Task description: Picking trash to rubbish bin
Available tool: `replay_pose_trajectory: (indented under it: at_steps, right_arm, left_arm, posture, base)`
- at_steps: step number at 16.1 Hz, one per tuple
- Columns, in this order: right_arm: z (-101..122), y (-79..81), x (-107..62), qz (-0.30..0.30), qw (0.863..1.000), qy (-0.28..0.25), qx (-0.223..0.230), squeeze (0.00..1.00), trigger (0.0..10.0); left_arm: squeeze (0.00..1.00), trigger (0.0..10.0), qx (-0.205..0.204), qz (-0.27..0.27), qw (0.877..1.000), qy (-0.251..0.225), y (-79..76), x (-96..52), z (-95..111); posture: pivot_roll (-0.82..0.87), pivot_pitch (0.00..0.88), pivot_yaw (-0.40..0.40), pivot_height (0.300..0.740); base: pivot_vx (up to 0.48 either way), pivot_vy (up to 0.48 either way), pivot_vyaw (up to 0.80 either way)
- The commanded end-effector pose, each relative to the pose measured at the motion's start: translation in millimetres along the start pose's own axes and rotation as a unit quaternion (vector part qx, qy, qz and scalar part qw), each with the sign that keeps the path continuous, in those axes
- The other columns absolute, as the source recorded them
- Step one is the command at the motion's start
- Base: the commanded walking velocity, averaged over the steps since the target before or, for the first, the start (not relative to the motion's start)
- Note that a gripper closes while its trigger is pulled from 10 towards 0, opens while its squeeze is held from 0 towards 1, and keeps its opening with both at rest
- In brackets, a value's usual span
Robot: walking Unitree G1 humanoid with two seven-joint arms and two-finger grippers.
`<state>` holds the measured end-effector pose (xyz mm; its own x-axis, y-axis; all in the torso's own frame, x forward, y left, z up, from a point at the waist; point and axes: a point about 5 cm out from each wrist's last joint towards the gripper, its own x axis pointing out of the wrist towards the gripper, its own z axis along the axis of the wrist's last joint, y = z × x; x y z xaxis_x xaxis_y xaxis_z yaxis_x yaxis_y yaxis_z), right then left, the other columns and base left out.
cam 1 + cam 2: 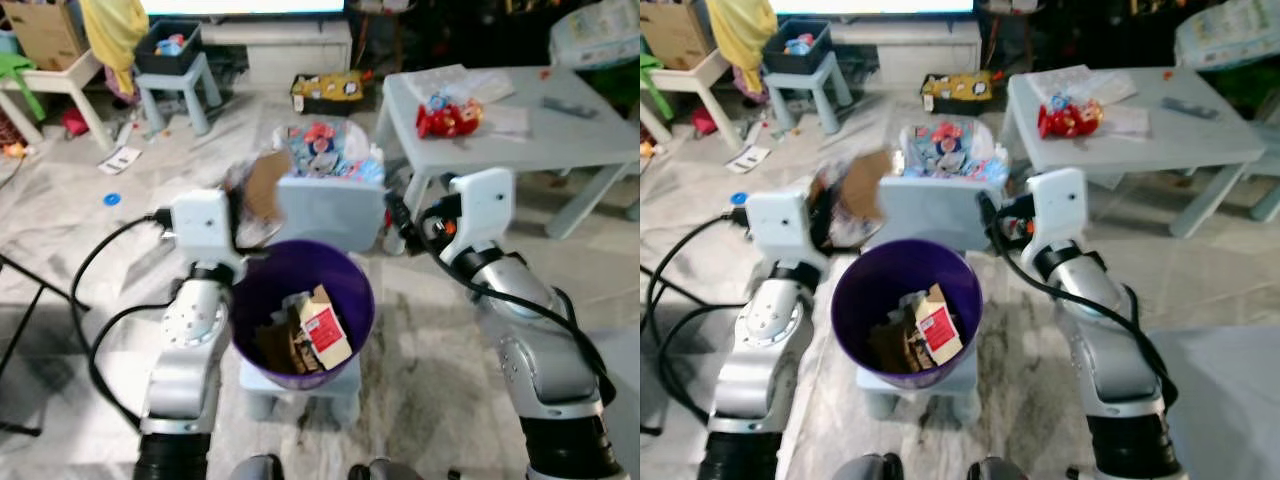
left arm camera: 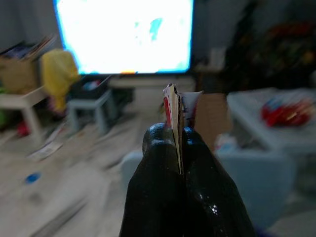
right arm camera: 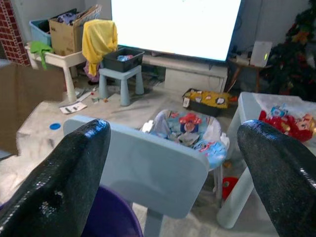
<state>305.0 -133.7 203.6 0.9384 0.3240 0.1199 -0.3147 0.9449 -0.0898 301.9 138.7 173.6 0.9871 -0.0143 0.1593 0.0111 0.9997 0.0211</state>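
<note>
Purple rubbish bin (image 1: 300, 300) sat on small stool (image 1: 300, 392), cartons inside. Left hand (image 2: 176, 140) clamped tight on flat trash wrapper (image 2: 175, 106) above bin's rim; right hand (image 3: 173, 163) spread wide, empty, beside bin.

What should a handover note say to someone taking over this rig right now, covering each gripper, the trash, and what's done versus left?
Left gripper: shut on a flat brown cardboard scrap, held above the far-left rim of the purple bin.
Right gripper: open, holding nothing, beside the bin near the pale blue chair back.
Done: bin, standing on a small stool, already holds a red-and-white carton and other scraps.
Left: drop the cardboard into the bin. A red toy is on the grey table.
</note>
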Motion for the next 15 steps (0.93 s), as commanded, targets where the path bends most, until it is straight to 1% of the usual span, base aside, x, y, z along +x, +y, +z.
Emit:
replay_pose_trajectory:
  at_steps: [1, 2, 3, 4, 5, 6, 7, 8, 9, 10, 12, 13, 15]
  right_arm:
    - [6, -0.8, -3.9, 0.003, 1.000, -0.008, 0.001, 0.00, 10.0]
    - [8, -0.2, -4.5, 0.006, 1.000, -0.010, 0.000, 0.00, 10.0]
    - [9, -0.6, -5.2, 0.007, 1.000, -0.010, -0.001, 0.00, 10.0]
    - [9, -2.8, -6.5, 0.005, 1.000, -0.008, -0.004, 0.00, 10.0]
    - [9, -4.0, -7.2, 0.003, 1.000, -0.007, -0.005, 0.00, 10.0]
    - [9, -4.5, -8.2, 0.004, 1.000, -0.004, -0.007, 0.00, 10.0]
    - [9, -5.0, -9.8, 0.004, 1.000, -0.002, -0.009, 0.00, 10.0]
    - [9, -5.5, -10.4, 0.003, 1.000, -0.001, -0.010, 0.00, 10.0]
    - [9, -6.0, -11.2, 0.002, 1.000, 0.000, -0.011, 0.00, 10.0]
    - [9, -6.6, -12.5, 0.000, 1.000, 0.001, -0.011, 0.00, 10.0]
    - [9, -6.3, -13.7, 0.000, 1.000, 0.002, -0.011, 0.00, 10.0]
    - [9, -6.1, -14.6, 0.001, 1.000, 0.003, -0.010, 0.00, 10.0]
    - [8, -5.5, -15.0, 0.002, 1.000, 0.005, -0.009, 0.00, 10.0]
  left_arm:
    - [0.00, 0.0, -0.003, -0.003, 1.000, 0.025, -1.4, -0.5, -9]
    - [0.00, 0.1, -0.013, -0.003, 0.998, 0.055, -2.1, 0.7, -18]
    - [0.00, 0.7, -0.026, -0.003, 0.996, 0.081, -3.4, 1.6, -27]
    - [0.00, 1.7, -0.027, -0.016, 0.993, 0.115, -7.2, 3.9, -41]
    - [0.00, 1.8, -0.024, -0.022, 0.990, 0.138, -9.0, 5.1, -49]
    - [0.00, 2.0, -0.034, -0.028, 0.984, 0.173, -11.9, 5.2, -59]
    - [0.00, 3.8, -0.019, -0.050, 0.975, 0.216, -17.6, 3.6, -74]
    - [0.00, 4.2, -0.018, -0.051, 0.973, 0.224, -18.7, 3.8, -79]
    - [0.00, 4.9, -0.030, -0.058, 0.970, 0.236, -21.2, 3.7, -84]
    - [1.00, 10.0, -0.049, -0.081, 0.967, 0.238, -26.7, 5.4, -90]
    - [1.00, 10.0, -0.056, -0.094, 0.964, 0.241, -28.8, 7.5, -92]
    - [1.00, 10.0, -0.050, -0.096, 0.964, 0.243, -29.1, 8.5, -93]
    - [1.00, 10.0, -0.054, -0.095, 0.963, 0.245, -28.9, 7.7, -94]
  posture:
    - [-0.01, 0.167, -0.027, 0.740]
    - [-0.02, 0.167, -0.029, 0.740]
    - [-0.02, 0.167, -0.029, 0.740]
    - [-0.03, 0.166, -0.030, 0.740]
    - [-0.03, 0.166, -0.030, 0.740]
    - [-0.04, 0.166, -0.028, 0.740]
    - [-0.05, 0.165, -0.027, 0.740]
    - [-0.05, 0.166, -0.025, 0.740]
    - [-0.06, 0.166, -0.024, 0.740]
    - [-0.06, 0.169, -0.024, 0.740]
    - [-0.06, 0.171, -0.024, 0.740]
    - [-0.06, 0.175, -0.024, 0.740]
    - [-0.06, 0.177, -0.024, 0.740]
  base:
    - [0.000, 0.000, 0.00]
    - [0.000, 0.000, 0.00]
    - [0.000, 0.000, 0.00]
    - [0.000, 0.000, 0.00]
    - [0.000, 0.000, 0.00]
    - [0.000, 0.000, 0.00]
    - [0.000, 0.000, 0.00]
    - [0.000, 0.000, 0.00]
    - [0.000, 0.000, 0.00]
    - [0.000, 0.000, 0.00]
    - [0.000, 0.000, 0.00]
    - [0.000, 0.000, 0.00]
    - [0.000, 0.000, 0.00]
